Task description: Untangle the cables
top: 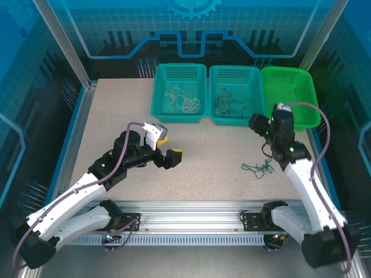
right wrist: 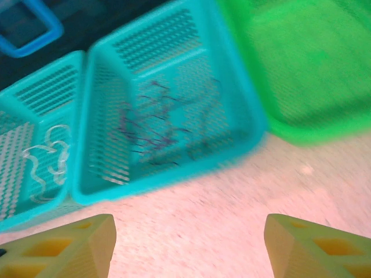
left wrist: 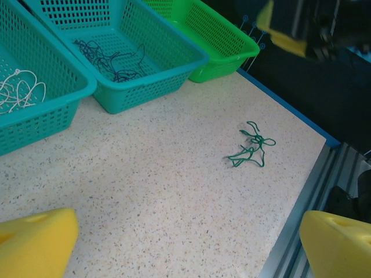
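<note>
A thin green cable [top: 258, 168] lies curled in loose loops on the speckled table, right of centre; the left wrist view has this green cable [left wrist: 252, 147] ahead and to the right. Dark purple cables [top: 229, 101] lie in the middle teal basket [top: 234, 119], and pale beige cables [top: 182, 101] lie in the left teal basket [top: 178, 118]. My left gripper [top: 169, 146] hovers over the table's middle, open and holding nothing [left wrist: 185, 249]. My right gripper [top: 259, 126] is open and bare [right wrist: 188, 243], just in front of the middle basket, with the dark cables [right wrist: 156, 124] beyond it.
A bright green basket [top: 290, 95] stands at the back right, with nothing visible in it. The three baskets line the table's far edge. A metal rail [top: 191, 223] runs along the near edge. The right wrist view is motion-blurred.
</note>
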{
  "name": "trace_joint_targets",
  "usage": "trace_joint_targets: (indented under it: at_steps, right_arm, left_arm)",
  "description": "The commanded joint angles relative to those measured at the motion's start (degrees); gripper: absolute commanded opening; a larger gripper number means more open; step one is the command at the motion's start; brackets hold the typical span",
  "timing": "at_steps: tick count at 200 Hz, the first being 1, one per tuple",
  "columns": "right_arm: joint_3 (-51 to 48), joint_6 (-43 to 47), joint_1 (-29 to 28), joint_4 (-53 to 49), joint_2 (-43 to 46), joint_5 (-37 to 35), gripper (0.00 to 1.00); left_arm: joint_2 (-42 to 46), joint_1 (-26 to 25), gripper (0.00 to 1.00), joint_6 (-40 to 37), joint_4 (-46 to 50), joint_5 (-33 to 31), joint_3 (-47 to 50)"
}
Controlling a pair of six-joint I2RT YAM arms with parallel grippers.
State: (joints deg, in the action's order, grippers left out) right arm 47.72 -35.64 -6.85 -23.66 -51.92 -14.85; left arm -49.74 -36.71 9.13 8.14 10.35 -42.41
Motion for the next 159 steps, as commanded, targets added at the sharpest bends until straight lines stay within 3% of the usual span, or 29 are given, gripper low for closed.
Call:
trace_joint_targets:
  at_steps: [1, 37, 58, 96, 112, 136, 152, 159]
  right_arm:
    - [-6.4, -9.8, 3.9, -10.9, 6.5, -3.1, 0.73]
    - [-12.1, -12.0, 9.4, -17.6, 7.2, -0.8, 0.76]
    - [-13.4, -13.0, 12.4, -16.4, -0.3, 4.4, 0.76]
    - [-14.1, -15.5, 13.3, -9.5, -14.8, 11.6, 0.66]
    - [-14.6, -15.6, 13.3, -5.7, -18.5, 11.8, 0.57]
    - [-14.4, -15.1, 13.9, -3.1, -21.0, 12.6, 0.15]
    - [-14.2, -13.9, 13.9, -2.2, -19.8, 13.5, 0.01]
    - [-14.0, -12.9, 13.8, -1.8, -18.6, 14.1, 0.00]
  left_arm:
    - [-0.5, -0.5, 0.99, 1.7, -2.6, 1.9, 1.1]
    - [0.2, -0.5, 0.99, 2.7, -3.3, 2.1, 2.8]
    - [0.1, -0.5, 0.99, 2.7, -3.3, 2.1, 3.2]
    - [0.1, -0.5, 0.99, 2.4, -2.9, 2.0, 3.0]
    - [0.2, -0.5, 0.99, 2.4, -2.5, 1.8, 2.9]
    - [0.2, -0.5, 0.99, 2.3, -1.7, 1.4, 2.6]
    - [0.3, -0.5, 0.99, 2.2, -1.5, 1.3, 2.5]
    - [0.3, -0.4, 0.99, 2.2, -1.5, 1.2, 2.4]
